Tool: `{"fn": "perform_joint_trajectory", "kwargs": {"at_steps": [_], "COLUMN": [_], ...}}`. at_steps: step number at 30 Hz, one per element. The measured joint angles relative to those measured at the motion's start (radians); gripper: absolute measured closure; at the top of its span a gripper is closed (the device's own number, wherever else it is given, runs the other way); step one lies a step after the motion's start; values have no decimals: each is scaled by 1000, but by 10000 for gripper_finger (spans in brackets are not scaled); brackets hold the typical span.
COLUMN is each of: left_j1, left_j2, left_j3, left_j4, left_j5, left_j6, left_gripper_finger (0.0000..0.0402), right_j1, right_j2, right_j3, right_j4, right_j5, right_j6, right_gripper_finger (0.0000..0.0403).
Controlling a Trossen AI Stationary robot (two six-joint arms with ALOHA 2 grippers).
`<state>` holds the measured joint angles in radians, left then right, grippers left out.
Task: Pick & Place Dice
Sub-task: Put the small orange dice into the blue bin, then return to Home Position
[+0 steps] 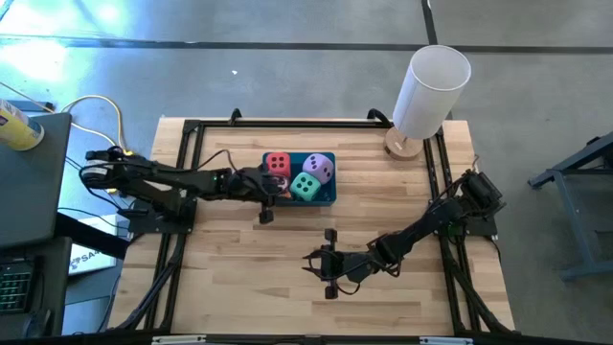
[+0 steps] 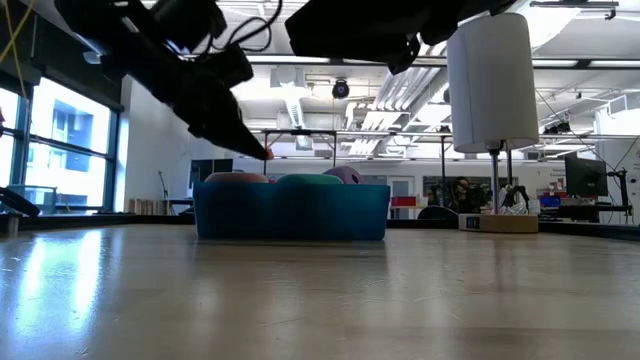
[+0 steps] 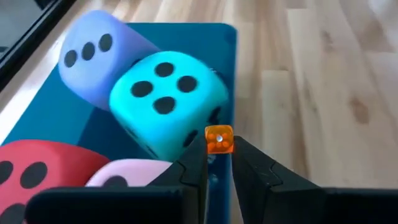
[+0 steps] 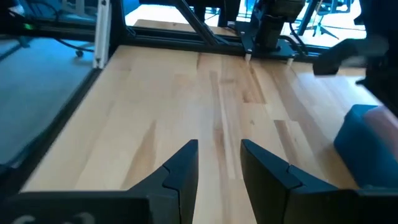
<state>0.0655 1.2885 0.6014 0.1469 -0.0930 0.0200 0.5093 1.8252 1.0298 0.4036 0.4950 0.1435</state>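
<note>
A blue bin (image 1: 330,195) stands at the table's middle, toward the far side. In it lie a red die (image 1: 278,163), a purple die (image 1: 324,168), a teal die (image 3: 165,102) and a pink die (image 3: 130,171). My left gripper (image 3: 219,157) reaches in from the table's left and hangs over the bin's left part, shut on a tiny orange die (image 3: 219,139). My right gripper (image 4: 219,158) hovers open over bare wood near the table's front, nothing between its fingers. My left gripper pinches the tiny orange die by two opposite faces (image 3: 210,140) between its two fingertips (image 3: 196,163). The fingers come from the table's left, slanting downward. The die is lifted clear, above the dice in the bin, beside the teal one.
A white cylinder on a round wooden base (image 1: 428,91) stands at the far right corner. Black frame rails (image 1: 187,153) run along the table's left, right and far sides. Bare wood lies between the bin and the front edge.
</note>
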Motion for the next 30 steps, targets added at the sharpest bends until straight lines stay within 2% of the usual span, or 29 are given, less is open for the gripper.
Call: {"fn": "perform_joint_trajectory", "kwargs": {"at_steps": [8, 24, 30], "left_j1": [19, 11, -1], "left_j2": [70, 84, 134], "left_j3": [0, 0, 0], "left_j4": [90, 94, 105], "left_j5": [1, -24, -94], "left_j6": [67, 97, 135], "left_gripper_finger": [330, 323, 278], "right_j1": [-8, -12, -20], "right_j2": [0, -15, -15], "right_j3": [0, 0, 0], "right_j4": [-18, -53, -55], "right_j5": [-4, -29, -34], "right_j6": [-29, -34, -17], "right_gripper_finger": [292, 292, 292]}}
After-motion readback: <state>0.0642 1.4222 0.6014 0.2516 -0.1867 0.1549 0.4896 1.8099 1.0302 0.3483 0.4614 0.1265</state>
